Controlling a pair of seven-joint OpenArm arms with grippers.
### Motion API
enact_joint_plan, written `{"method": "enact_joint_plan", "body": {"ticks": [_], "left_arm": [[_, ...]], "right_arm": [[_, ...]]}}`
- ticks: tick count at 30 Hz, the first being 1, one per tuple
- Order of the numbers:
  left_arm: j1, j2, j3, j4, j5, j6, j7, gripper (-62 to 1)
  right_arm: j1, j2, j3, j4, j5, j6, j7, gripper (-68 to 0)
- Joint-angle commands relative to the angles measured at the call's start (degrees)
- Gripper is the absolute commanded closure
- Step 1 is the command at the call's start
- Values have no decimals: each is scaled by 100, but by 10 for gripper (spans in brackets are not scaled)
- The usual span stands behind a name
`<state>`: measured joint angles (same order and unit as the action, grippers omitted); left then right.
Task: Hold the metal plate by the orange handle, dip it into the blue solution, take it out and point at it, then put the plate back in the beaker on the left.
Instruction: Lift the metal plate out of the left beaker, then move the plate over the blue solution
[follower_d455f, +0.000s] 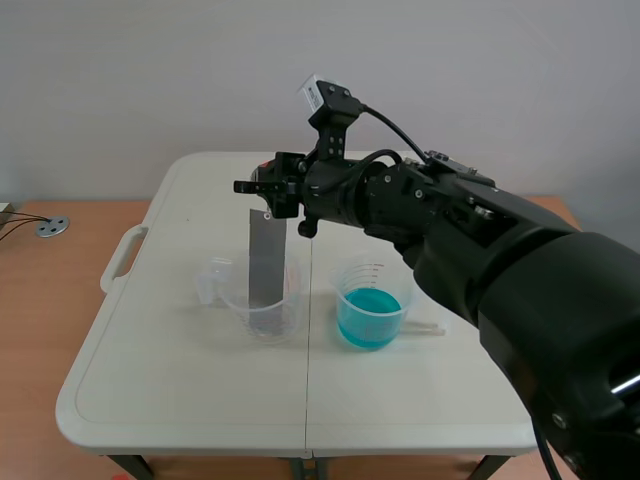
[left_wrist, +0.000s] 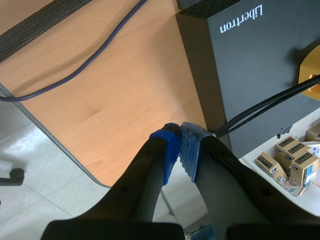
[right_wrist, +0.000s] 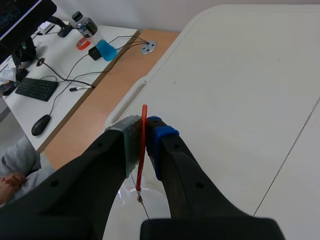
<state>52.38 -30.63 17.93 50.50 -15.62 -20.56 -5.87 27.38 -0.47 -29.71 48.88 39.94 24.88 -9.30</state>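
Right end effector (right_wrist: 145, 129) is clamped on the orange handle (right_wrist: 143, 150), holding the metal plate (follower_d455f: 267, 262) upright over the left beaker (follower_d455f: 236, 298), with the plate's lower end inside it. Beaker of blue solution (follower_d455f: 370, 318) stands just right of the left beaker on the desk (follower_d455f: 180, 370). Left end effector (left_wrist: 179, 132) is closed, pads together, gripping nothing.

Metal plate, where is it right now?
In the scene view the plate hangs upright from the right gripper, its lower end inside the left beaker, just left of the beaker of blue solution.
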Motion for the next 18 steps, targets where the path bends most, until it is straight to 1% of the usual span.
{"method": "enact_joint_plan", "body": {"ticks": [1, 6, 10, 18], "left_arm": [[76, 11, 2, 70, 0, -17, -15, -23], [76, 13, 2, 72, -22, -17, -15, -23], [76, 13, 7, 72, -133, -20, -15, -23], [76, 13, 7, 72, -131, -20, -15, -23]], "right_arm": [[136, -33, 11, 109, 59, 188, 87, -13], [120, -31, 11, 118, 11, 549, 116, -13], [68, -31, 11, 192, -212, 822, 164, -13], [-155, 70, 13, 728, -699, 817, 223, -13]]}}
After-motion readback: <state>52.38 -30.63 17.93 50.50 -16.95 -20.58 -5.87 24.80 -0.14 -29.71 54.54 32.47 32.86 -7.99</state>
